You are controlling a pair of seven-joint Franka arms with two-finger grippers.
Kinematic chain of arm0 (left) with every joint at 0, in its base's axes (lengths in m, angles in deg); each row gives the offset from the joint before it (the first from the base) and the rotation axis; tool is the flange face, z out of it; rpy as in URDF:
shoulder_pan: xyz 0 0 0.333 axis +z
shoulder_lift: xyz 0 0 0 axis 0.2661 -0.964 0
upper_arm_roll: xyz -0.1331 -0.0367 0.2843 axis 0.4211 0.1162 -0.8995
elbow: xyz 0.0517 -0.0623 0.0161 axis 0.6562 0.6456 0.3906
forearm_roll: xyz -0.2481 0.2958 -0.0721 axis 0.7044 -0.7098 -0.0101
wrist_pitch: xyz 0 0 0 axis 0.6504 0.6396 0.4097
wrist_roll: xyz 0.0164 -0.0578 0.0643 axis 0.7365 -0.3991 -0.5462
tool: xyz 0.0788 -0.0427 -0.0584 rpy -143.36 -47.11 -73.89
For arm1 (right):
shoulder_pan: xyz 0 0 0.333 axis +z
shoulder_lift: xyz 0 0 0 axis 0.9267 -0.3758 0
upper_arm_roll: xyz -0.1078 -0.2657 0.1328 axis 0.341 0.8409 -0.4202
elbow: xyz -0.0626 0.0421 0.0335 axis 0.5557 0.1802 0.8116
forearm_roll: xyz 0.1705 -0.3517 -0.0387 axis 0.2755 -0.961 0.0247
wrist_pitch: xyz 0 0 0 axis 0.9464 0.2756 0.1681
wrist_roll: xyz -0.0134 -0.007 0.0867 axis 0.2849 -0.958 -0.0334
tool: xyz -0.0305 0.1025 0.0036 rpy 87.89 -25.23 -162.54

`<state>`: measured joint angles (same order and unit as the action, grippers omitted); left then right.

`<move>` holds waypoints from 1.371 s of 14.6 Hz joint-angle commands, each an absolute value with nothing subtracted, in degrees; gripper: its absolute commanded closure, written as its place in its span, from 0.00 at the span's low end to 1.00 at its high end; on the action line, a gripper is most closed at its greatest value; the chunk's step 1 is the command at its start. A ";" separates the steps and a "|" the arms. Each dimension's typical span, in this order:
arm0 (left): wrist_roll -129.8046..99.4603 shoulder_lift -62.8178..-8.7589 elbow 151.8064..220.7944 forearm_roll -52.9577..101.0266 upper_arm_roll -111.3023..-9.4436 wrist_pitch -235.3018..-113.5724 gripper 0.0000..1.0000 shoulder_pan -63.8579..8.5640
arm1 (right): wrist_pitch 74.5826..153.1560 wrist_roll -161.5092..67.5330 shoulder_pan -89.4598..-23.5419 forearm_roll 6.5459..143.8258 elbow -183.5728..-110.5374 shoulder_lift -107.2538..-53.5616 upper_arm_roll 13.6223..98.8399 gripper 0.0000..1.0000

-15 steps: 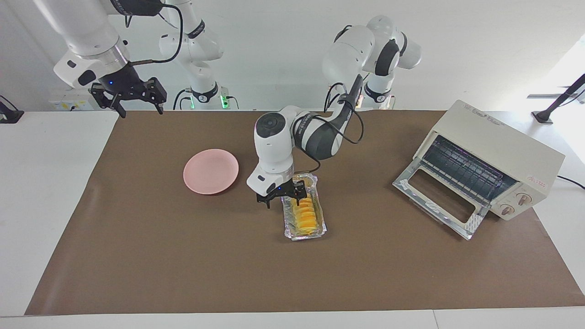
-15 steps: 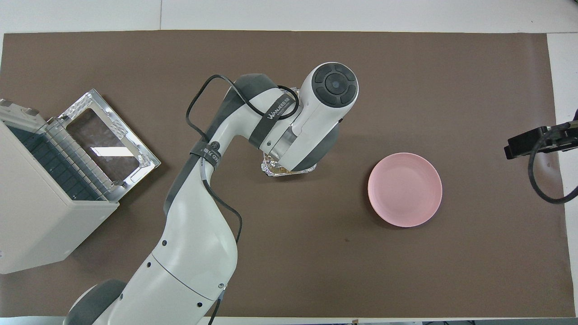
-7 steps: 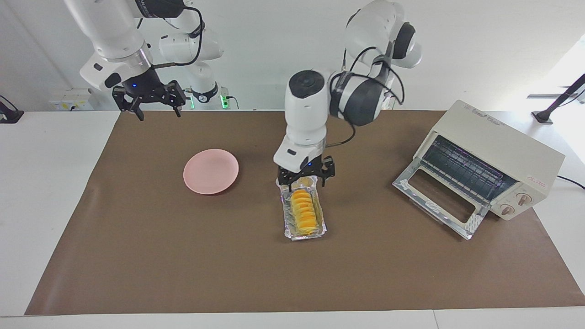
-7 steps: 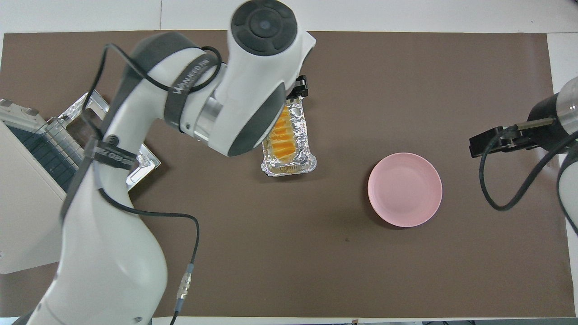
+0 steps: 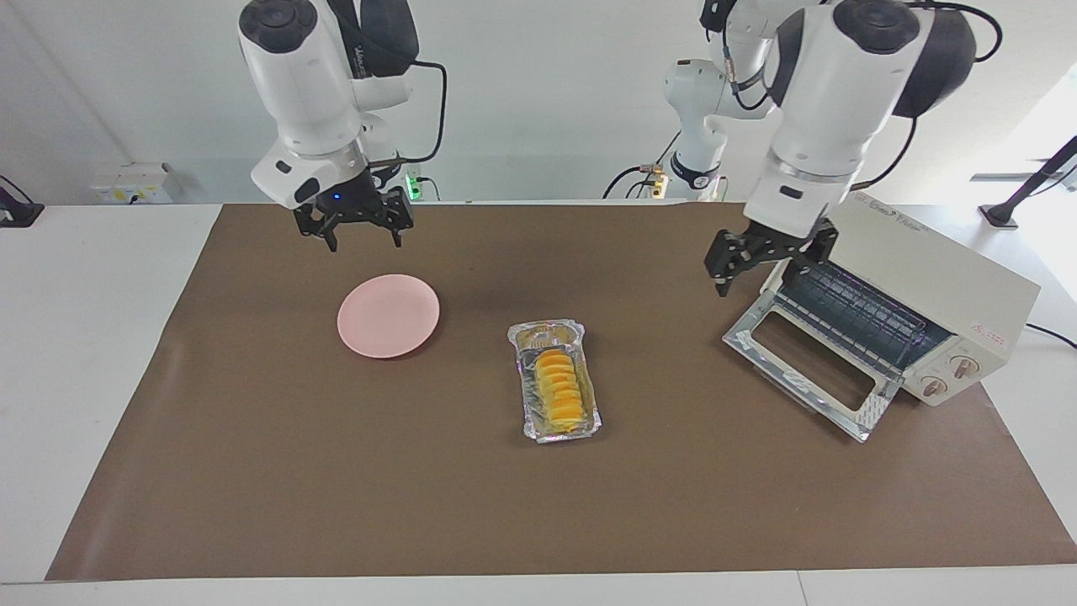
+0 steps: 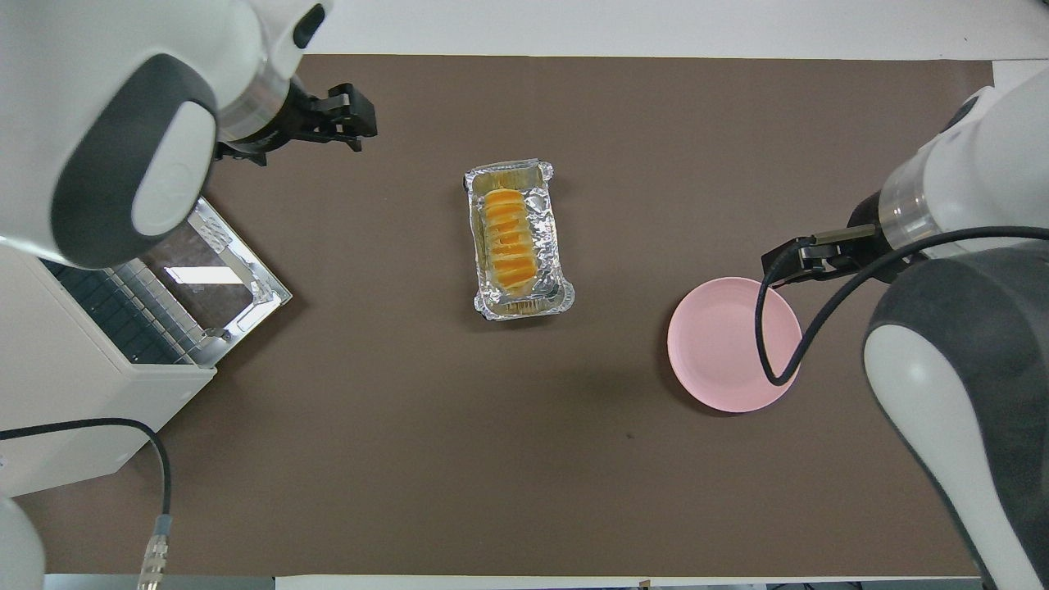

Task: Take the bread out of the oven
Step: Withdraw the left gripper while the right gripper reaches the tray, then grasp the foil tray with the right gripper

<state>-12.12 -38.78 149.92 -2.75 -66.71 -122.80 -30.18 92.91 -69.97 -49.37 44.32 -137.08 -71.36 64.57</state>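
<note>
The bread (image 5: 559, 389) (image 6: 508, 246), a ridged golden loaf, lies in a crinkled foil tray (image 5: 591, 414) (image 6: 551, 288) on the brown mat in the middle of the table, with nothing touching it. The cream oven (image 5: 934, 265) (image 6: 65, 410) stands at the left arm's end of the table, its glass door (image 5: 803, 364) (image 6: 215, 270) folded down and its wire rack bare. My left gripper (image 5: 766, 268) (image 6: 359, 113) hangs open and empty in the air beside the oven's mouth. My right gripper (image 5: 363, 238) (image 6: 774, 264) hangs open and empty over the mat by the pink plate.
A round pink plate (image 5: 388, 315) (image 6: 725, 360) lies empty on the mat toward the right arm's end. The brown mat (image 5: 336, 471) covers most of the table, with bare mat around the foil tray. The oven's power cable (image 5: 1052, 335) trails off the table's end.
My left gripper rose from the foil tray and swung over to the oven's mouth. The right arm came in from the table's end to beside the plate. The bread and tray stayed put.
</note>
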 commanded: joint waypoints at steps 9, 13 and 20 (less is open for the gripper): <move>-4.83 -15.88 177.56 -2.24 -66.21 -124.10 0.00 -19.30 | 103.50 -93.74 -36.20 45.91 -124.26 -94.58 64.75 0.00; -3.42 -21.85 171.07 -2.51 -66.13 -121.40 0.00 -19.30 | 112.18 -93.14 -37.07 45.91 -124.60 -97.40 64.75 0.00; -0.87 -22.30 171.05 -2.51 -65.69 -123.85 0.00 -20.00 | 114.64 -86.72 -39.54 45.13 -123.99 -100.83 64.84 0.00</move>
<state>-1.95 -21.72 171.83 -2.66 -65.86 -122.89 -19.75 112.73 -88.46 -39.04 45.14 -125.80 -97.99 65.17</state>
